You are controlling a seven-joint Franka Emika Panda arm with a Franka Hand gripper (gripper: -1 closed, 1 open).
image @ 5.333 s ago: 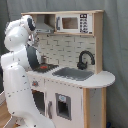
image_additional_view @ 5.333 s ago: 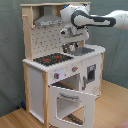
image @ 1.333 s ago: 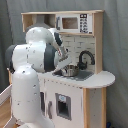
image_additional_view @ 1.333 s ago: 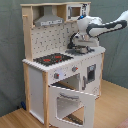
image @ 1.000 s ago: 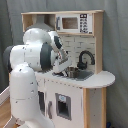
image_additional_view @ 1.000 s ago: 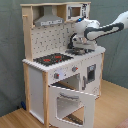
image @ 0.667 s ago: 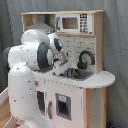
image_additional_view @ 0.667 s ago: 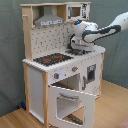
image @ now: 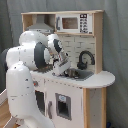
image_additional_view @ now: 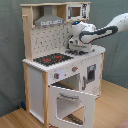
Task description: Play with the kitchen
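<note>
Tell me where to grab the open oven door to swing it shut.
Probably take the oven door by its free right edge, coming from the front and slightly above: it stands swung outward, hinged at the left, so that edge sticks out clear of the kitchen.

Place: a robot test room or lab is showing here, not a real home kitchen.
Backdrop: a grey curtain (image_additional_view: pixel 10 55) is hanging behind everything in both exterior views.
Floor: bare wood flooring (image_additional_view: pixel 112 107) is running underneath.
Furnishing: the kitchen (image_additional_view: pixel 55 65) is standing alone as a toy.
Machine: a white robot arm (image: pixel 25 75) is working at it.
</note>
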